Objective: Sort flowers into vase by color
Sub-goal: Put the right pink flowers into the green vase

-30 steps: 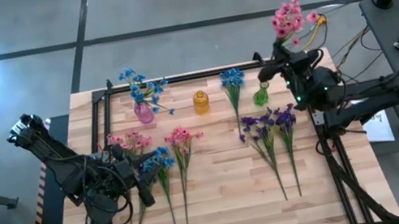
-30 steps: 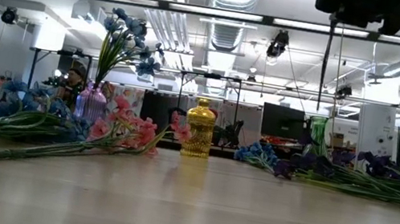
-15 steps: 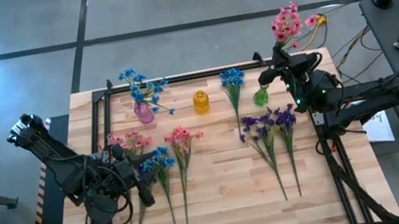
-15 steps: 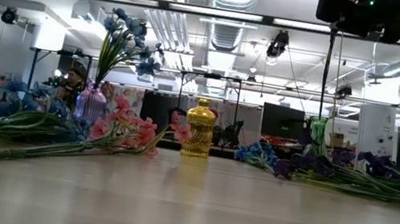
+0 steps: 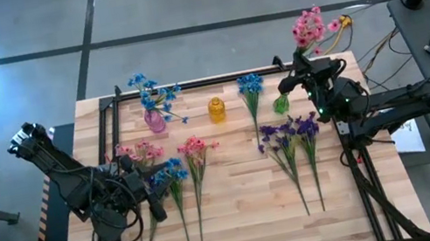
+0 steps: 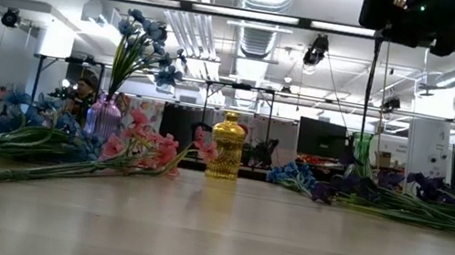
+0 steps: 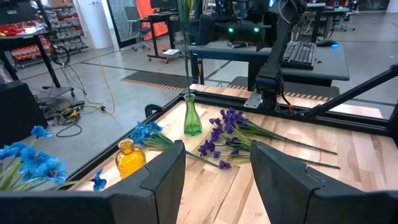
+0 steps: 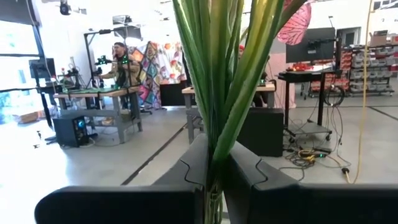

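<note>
My right gripper [image 5: 301, 79] is shut on a pink flower sprig [image 5: 308, 29] at the table's far right. The sprig's stem [image 6: 370, 77] runs straight down to the mouth of the green vase [image 5: 281, 104]. My left gripper [image 5: 153, 198] is open and empty above the flowers lying at the left. A pink vase [image 5: 155, 120] holds blue flowers [image 5: 152, 92]. A yellow vase [image 5: 216, 110] stands between the two. Pink [image 5: 194, 149], blue [image 5: 170, 174] and purple [image 5: 288, 132] sprigs lie flat on the table. My right gripper pinches the pink sprig's bundle of green stems and leaves [image 8: 214, 155] between its two fingers, below the blossoms. The fingers come level from the table's right and lie across the stem. The sprig stands upright, its lower end at the green vase's mouth [image 7: 188, 94].
Another blue sprig [image 5: 250, 86] lies between the yellow and green vases, and another pink sprig [image 5: 139, 152] at the left. A black frame rail [image 5: 191, 83] runs along the far edge. The table's near half has flower stems lying on it.
My right gripper has gone a little down with the pink sprig. The sprig stays upright, and its stem has sunk lower at the green vase.
</note>
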Available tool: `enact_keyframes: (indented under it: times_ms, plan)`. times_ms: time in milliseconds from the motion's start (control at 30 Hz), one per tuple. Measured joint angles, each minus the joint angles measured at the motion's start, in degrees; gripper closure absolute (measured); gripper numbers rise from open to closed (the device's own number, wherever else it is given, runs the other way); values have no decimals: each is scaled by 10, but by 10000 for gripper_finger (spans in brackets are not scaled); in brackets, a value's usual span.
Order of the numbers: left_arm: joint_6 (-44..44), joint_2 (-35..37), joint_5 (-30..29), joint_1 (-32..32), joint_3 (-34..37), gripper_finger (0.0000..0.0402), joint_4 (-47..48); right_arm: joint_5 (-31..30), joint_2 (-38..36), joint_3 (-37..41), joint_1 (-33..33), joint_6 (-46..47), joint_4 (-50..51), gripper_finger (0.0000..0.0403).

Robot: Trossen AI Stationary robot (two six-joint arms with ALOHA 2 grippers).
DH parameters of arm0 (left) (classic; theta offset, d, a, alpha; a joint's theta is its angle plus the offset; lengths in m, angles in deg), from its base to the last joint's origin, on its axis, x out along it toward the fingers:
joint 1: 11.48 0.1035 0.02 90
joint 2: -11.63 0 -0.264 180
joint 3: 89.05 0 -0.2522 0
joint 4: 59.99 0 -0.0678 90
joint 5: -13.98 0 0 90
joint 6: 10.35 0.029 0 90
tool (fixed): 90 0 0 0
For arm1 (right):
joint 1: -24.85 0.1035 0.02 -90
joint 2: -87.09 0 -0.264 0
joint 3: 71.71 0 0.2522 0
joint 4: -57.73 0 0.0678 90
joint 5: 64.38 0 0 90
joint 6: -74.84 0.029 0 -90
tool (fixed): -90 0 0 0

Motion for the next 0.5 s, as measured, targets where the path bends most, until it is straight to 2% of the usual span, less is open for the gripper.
enact_keyframes:
  times_ms: [500]
  plan:
    - [4,0,-9,2,0,233,0,1,1,8,0,0,5,381]
